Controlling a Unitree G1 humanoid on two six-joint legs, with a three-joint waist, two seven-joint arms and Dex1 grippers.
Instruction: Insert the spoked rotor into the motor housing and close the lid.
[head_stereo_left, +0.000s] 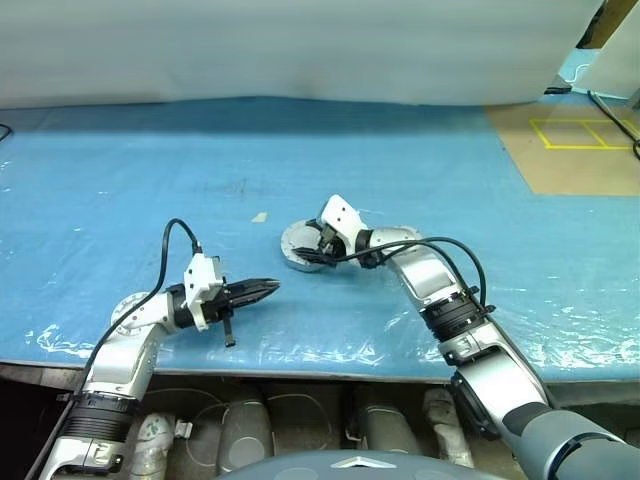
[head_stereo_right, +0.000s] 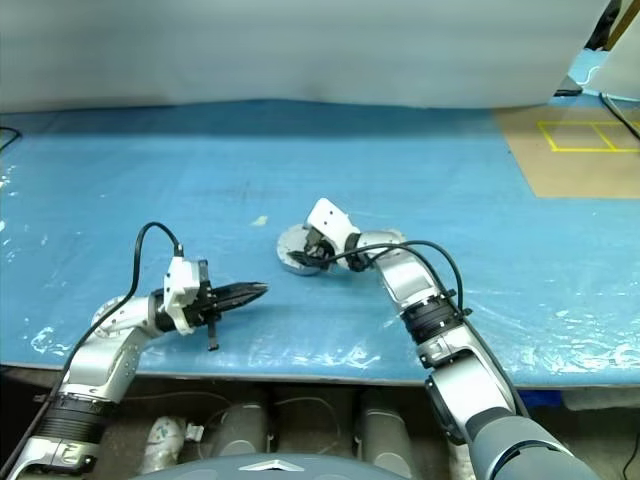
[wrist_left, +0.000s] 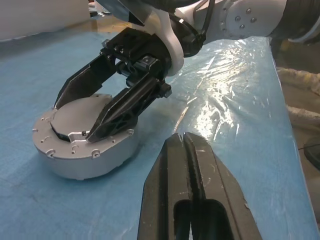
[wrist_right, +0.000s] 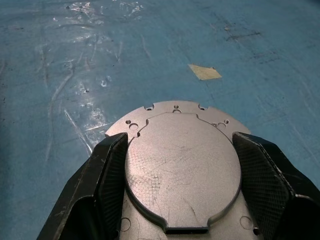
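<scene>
The right gripper (head_stereo_left: 318, 247) is down over the short round silver motor housing (wrist_left: 82, 150), which sits on the blue plastic-covered counter (head_stereo_left: 150, 180) just ahead of the robot. Its jaws straddle the flat grey plate (wrist_right: 182, 167) seated on top of the housing, one black finger on either side, set about as wide as the plate itself. They look pressed against its edges, but whether they truly grip it or merely bracket it cannot be told. That hold makes sense as a seating move: a finger on each side keeps the plate centred in the screw-holed silver rim while it settles. No ribbed rotor face or copper winding is on show here, so by the look of it the inside is already covered and this is the closing step.

The left gripper (head_stereo_left: 262, 288) hangs level, well short of the housing, jaws pinched together on nothing, pointing across at the work. It is on the move.

Around them, a small tan scrap of tape (wrist_right: 204, 72) lies on the counter beyond the housing, and a brown board with yellow lines (head_stereo_left: 575, 145) sits far to the right. Nothing blocks the right arm.
</scene>
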